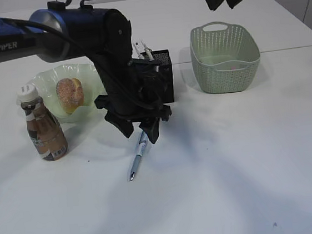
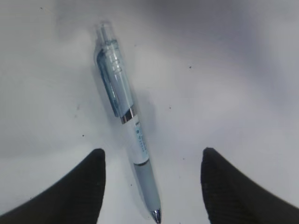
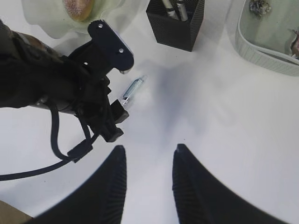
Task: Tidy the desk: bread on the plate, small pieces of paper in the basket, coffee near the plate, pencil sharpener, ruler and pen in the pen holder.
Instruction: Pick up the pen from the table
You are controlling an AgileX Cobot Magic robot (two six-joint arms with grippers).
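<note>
The pen [image 2: 126, 116], pale blue and white, lies flat on the desk [image 1: 233, 159] with its tip towards the camera in the left wrist view. My left gripper [image 2: 153, 150] hovers over its tip end, open, one jaw on either side and neither touching it. From outside, the pen [image 1: 137, 159] pokes out below that left gripper [image 1: 140, 128]. The bread [image 1: 70, 94] sits in the plate [image 1: 48, 78], with the coffee [image 1: 45, 131] upright beside it. Slim whitish things stick out of the pen holder [image 1: 162, 74]. No pencil sharpener is in view. My right gripper [image 3: 150, 148] hangs open and empty, high above the desk.
The basket [image 1: 224, 51] stands at the back right with small pieces of paper [image 3: 259, 7] inside. The left arm [image 1: 80, 30] stretches across the plate and the pen holder's front. The pen holder [image 3: 175, 28] stands just behind the pen [image 3: 132, 88].
</note>
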